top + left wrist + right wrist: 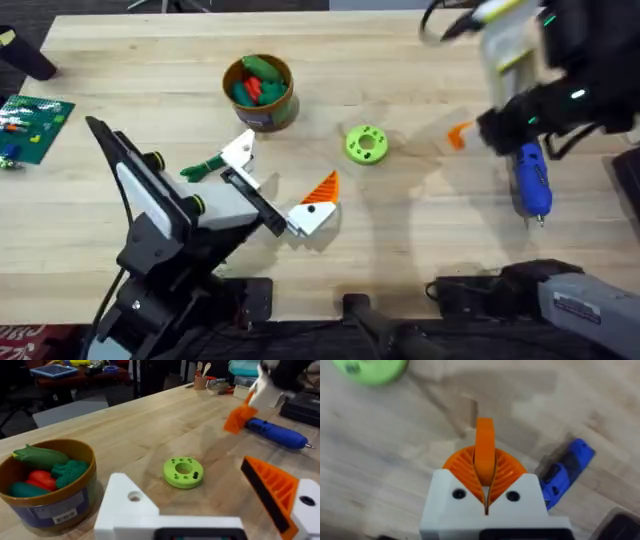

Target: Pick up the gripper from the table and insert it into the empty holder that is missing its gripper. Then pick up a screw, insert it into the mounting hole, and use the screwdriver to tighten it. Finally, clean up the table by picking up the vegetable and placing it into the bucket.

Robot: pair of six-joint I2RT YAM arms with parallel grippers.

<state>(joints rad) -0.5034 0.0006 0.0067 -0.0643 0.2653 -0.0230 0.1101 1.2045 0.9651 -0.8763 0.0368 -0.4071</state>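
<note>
Screwdriver (529, 180) is the thing to watch — it is lying flat on the table (420, 250) at the right side, its blue handle running roughly toward and away from the arms' bases, the thin metal tip pointing toward the near edge. The right gripper (459, 136) is hanging just beside the handle's far end, a little toward the table's middle, so this arm is plainly the nearer one. In its own wrist view the orange pads (484, 450) are closed on an orange piece held between them, and the blue handle is sitting off to one side of them, not under them. My reading is that any grasp of the tool would need the fingers parted first and shifted sideways over the handle, across its long axis.

The left gripper (280, 178) is sitting well apart, near the table's middle, with its fingers spread wide and empty. The dark-green vegetable (203, 168) is lying just beside it — while the bucket (260, 92), already holding other toy vegetables, is standing farther back. The lime-green disc (366, 143) is resting between the two grippers.
</note>
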